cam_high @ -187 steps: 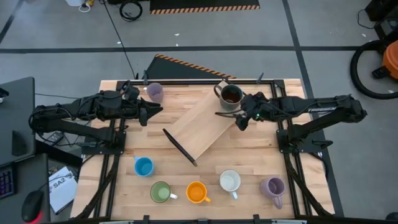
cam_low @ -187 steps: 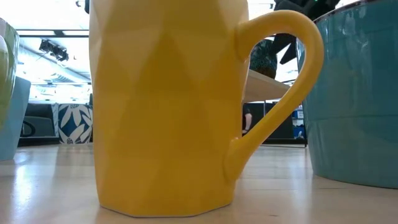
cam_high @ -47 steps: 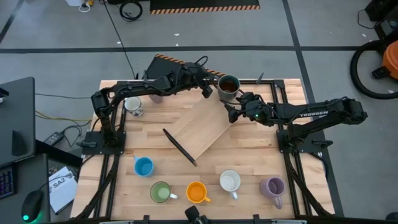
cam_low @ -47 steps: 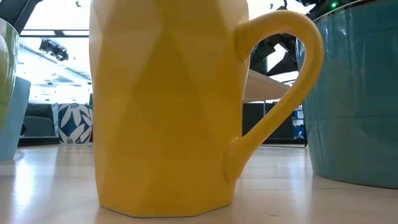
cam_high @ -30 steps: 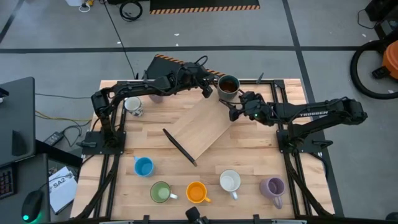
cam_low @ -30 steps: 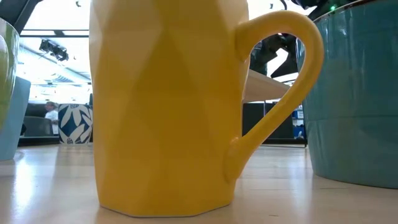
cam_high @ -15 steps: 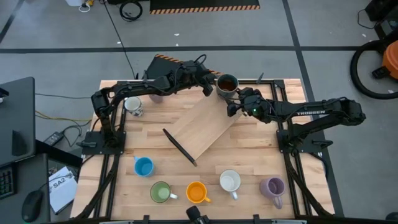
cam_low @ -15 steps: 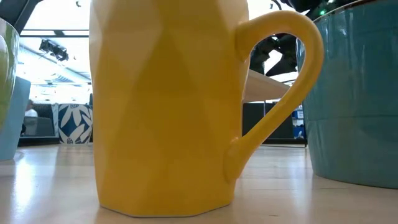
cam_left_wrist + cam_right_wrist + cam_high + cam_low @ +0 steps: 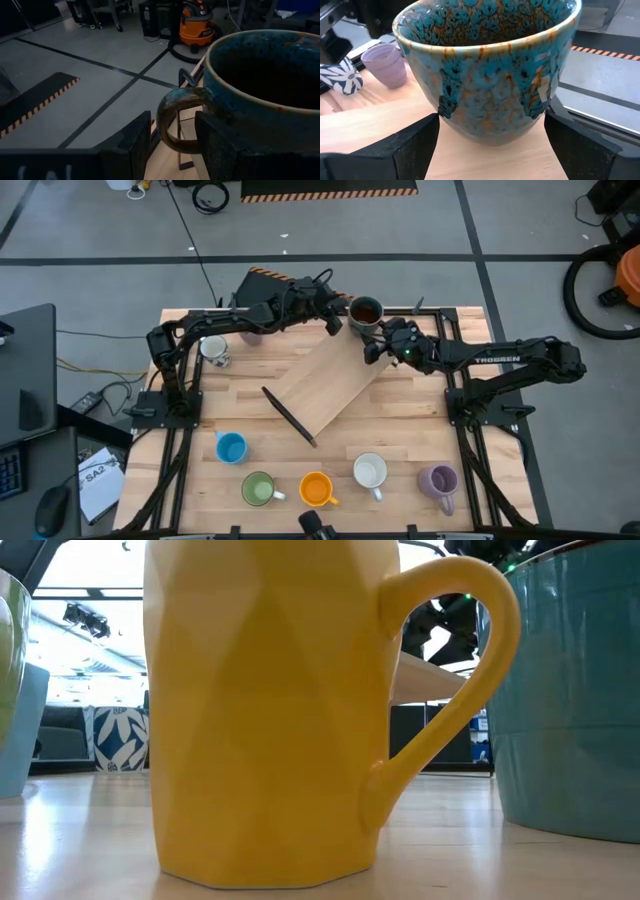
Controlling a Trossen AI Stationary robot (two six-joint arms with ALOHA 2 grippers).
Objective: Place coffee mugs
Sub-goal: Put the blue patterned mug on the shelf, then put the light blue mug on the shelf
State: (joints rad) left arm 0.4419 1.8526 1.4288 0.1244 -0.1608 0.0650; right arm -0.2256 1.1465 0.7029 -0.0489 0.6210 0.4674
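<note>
Both arms are crowding the dark mug [image 9: 365, 313] at the far edge of the table [image 9: 420, 442], right where the high end of the tilted wooden board [image 9: 325, 383] sits. The right gripper [image 9: 378, 346] is cradling the mug's body, with its fingers spread on either side of the glazed wall; I can't tell if they're actually touching it. The left gripper [image 9: 335, 320] is coming in from the other side, its fingers parted around the handle [image 9: 176, 122] and not pinching it yet.

So this looks like a handover or a two-arm regrip on the dark mug, judging by both arms sitting on it at once. Next move probably needs the left fingers to close on the handle before the right lets go, otherwise the mug is tipping off the board's edge.

The rest are waiting: blue mug [image 9: 231, 448], green mug [image 9: 259, 488], orange mug [image 9: 316, 489], white mug [image 9: 370, 472] and lilac mug [image 9: 438, 482] along the near side, plus another lilac mug [image 9: 248, 330] and a patterned white mug [image 9: 213, 349] near the far left corner.
</note>
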